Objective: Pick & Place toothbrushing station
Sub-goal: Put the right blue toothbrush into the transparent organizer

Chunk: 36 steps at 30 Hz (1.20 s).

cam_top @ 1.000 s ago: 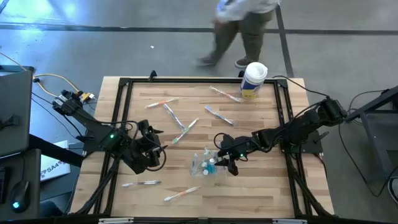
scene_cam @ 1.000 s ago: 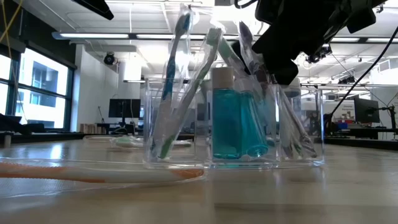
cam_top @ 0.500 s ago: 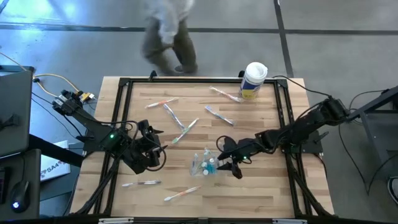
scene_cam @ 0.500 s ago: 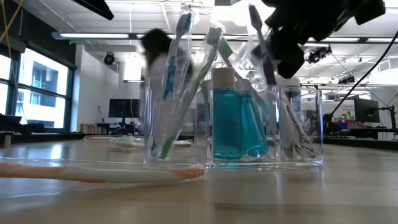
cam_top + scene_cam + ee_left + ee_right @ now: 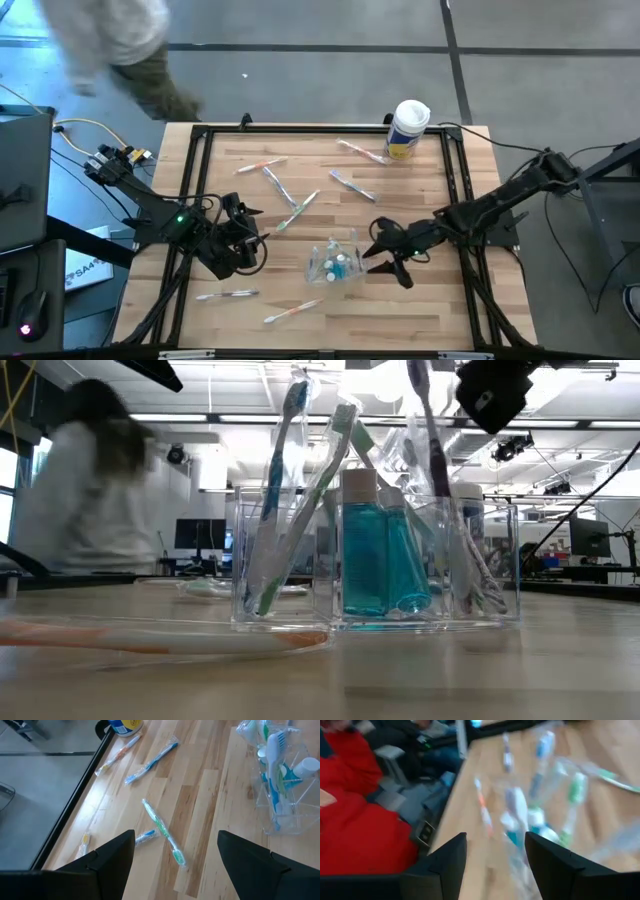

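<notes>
Right now the toothbrushing station (image 5: 336,262) sits near the middle of the table (image 5: 420,310), toward the front half. From my low view it is a clear plastic holder (image 5: 375,560) with upright compartments: wrapped toothbrushes lean in the left cell and the right cell, and two teal bottles (image 5: 385,555) with pale caps stand in the middle one.

Right gripper (image 5: 390,257) hangs just beside the station on its right side, not touching it. Its fingers are parted, with nothing between them as far as I can see. Its wrist view confirms a gap between both dark fingers (image 5: 445,862), station blurred beyond.

Left gripper (image 5: 243,238) waits over the left part of the table, well apart from the station, fingers spread wide and empty; its wrist view shows bare wood and a green wrapped brush (image 5: 164,832) between the fingers.

Loose wrapped toothbrushes (image 5: 297,212) lie scattered on the table, several toward the back, two near the front edge. White canister with yellow label (image 5: 408,129) stands at the back right corner.

A person (image 5: 115,45) is on the floor beyond the back left corner, blurred.
</notes>
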Available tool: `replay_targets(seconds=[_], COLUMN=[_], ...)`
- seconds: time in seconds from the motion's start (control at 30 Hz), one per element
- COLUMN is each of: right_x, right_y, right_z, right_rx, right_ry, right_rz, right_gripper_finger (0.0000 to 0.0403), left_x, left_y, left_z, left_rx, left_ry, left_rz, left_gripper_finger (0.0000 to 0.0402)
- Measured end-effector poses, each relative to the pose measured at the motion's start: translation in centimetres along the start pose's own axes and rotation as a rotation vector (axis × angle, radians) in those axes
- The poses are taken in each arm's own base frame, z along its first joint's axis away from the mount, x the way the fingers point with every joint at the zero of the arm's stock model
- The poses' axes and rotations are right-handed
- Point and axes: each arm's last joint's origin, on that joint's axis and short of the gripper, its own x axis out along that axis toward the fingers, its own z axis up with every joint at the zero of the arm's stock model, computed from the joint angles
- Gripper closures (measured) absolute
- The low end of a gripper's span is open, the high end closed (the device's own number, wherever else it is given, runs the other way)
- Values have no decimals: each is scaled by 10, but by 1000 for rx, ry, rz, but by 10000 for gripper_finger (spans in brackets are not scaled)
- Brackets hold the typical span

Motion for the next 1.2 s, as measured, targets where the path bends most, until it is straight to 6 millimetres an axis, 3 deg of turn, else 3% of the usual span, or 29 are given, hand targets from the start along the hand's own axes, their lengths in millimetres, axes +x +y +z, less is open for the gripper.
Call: replay_targets(seconds=[0.33,0.53,0.7,0.97,1.2], right_x=[-55,-68,-77,-78,-47], right_y=[-16,-46,-83,-139,-177], right_z=[2,12,15,13,8], right_rx=[-110,-90,15,246,289], right_ry=[-40,-68,-23,64,110], right_rz=[-428,-633,-757,-735,-658], right_gripper_finger=[208,208,208,208,208], left_x=[0,0,0,0,1], left_y=[0,0,0,0,-1], left_z=[0,0,0,0,-1], left_rx=[-26,-26,-26,-26,-17], left_ry=[0,0,-2,-2,3], left_rz=[0,0,2,4,9], left_gripper_finger=[120,120,120,120,120])
